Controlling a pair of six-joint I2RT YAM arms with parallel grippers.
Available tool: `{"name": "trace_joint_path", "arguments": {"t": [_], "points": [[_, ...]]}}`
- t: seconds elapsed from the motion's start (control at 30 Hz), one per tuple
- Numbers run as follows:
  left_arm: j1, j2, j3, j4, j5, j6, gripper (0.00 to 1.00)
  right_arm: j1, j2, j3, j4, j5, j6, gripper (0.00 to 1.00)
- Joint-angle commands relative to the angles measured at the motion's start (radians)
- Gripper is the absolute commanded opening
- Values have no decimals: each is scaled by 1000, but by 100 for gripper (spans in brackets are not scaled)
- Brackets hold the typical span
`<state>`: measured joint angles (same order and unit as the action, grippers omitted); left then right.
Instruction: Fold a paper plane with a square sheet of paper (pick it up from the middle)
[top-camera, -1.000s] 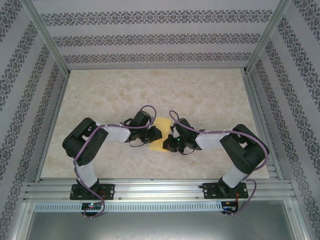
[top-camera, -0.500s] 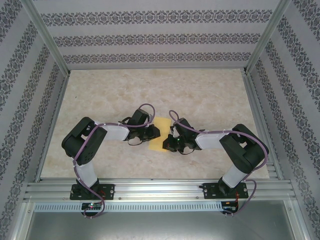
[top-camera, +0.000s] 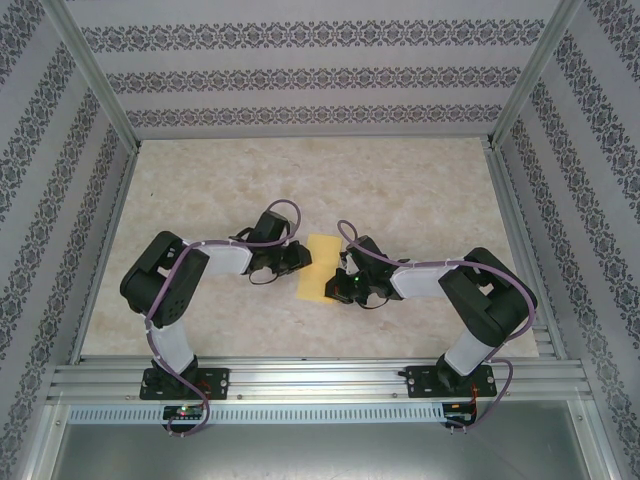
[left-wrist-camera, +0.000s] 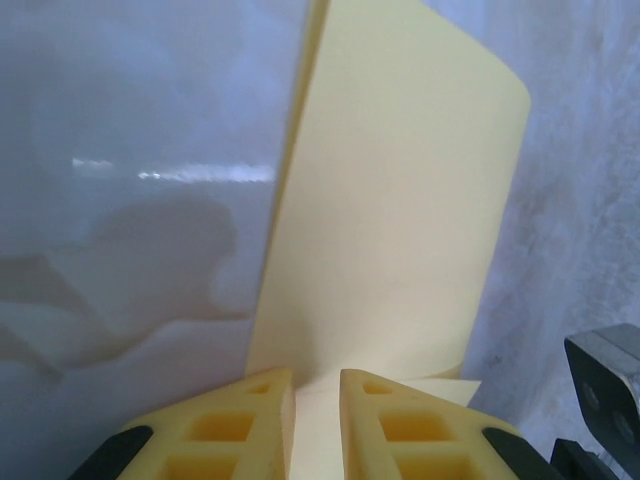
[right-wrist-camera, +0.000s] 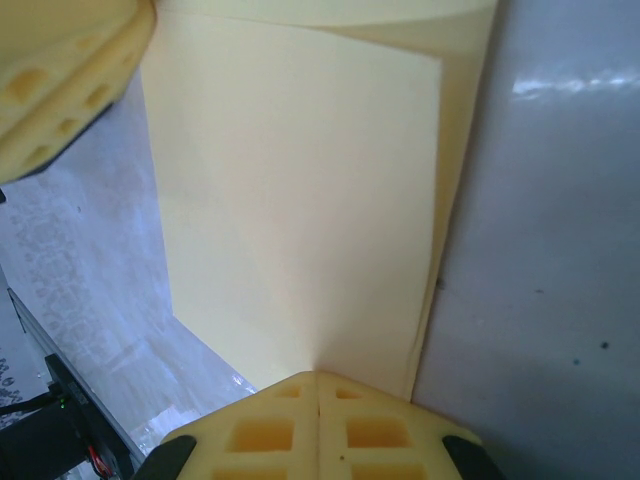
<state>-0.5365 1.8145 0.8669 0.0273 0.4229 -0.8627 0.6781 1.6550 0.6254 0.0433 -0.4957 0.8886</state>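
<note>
Where: the yellow paper (top-camera: 316, 268) sits near the middle of the pale surface (top-camera: 420, 190). From above it is a narrow strip running 12 to 6 o'clock between the two hands.
Left hand: the left hand (left-wrist-camera: 318, 388) is at the strip's 9 o'clock. Its fingers (left-wrist-camera: 262, 410) stand a narrow gap apart with the paper's edge lying in that gap, and no firm pinch can be made out.
Right hand: the right hand (right-wrist-camera: 318, 392) is at about the strip's 4 o'clock. Its fingers (right-wrist-camera: 270, 425) are pressed flat together with the paper's edge clamped between them.
Handling: thin, light and limp by the look of it. It is likely to bow, slip or crease wherever squeezed, and could tear if the hands pull apart. It is best taken at an edge or along a crease, with a light pinch.
Overhead view: gives the layout, with both arms bent inward and the strip between them. The fingers are too small to judge here.
Left wrist view: shows a flap standing up and curling over at 1 o'clock.
Right wrist view: shows overlapping layers, a folded edge toward 3 o'clock and a finger of the left hand at 10 o'clock.
</note>
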Motion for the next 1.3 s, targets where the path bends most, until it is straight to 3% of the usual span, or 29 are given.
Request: {"name": "trace_joint_path", "arguments": {"t": [0.0, 0.4, 0.67, 0.93, 1.27], "points": [[36, 29, 17, -59, -90, 40, 21, -9, 49, -39, -141, 54, -30, 1], [61, -78, 38, -77, -14, 48, 24, -9, 47, -6, -160, 53, -41, 2], [-2, -176, -4, -48, 56, 37, 24, -9, 47, 18, -166, 56, -41, 3], [-43, -40, -11, 69, 152, 17, 21, -8, 40, 7, -164, 58, -39, 3], [-53, 48, 4, -25, 47, 61, 20, -4, -39, 45, -153, 28, -18, 6]]}}
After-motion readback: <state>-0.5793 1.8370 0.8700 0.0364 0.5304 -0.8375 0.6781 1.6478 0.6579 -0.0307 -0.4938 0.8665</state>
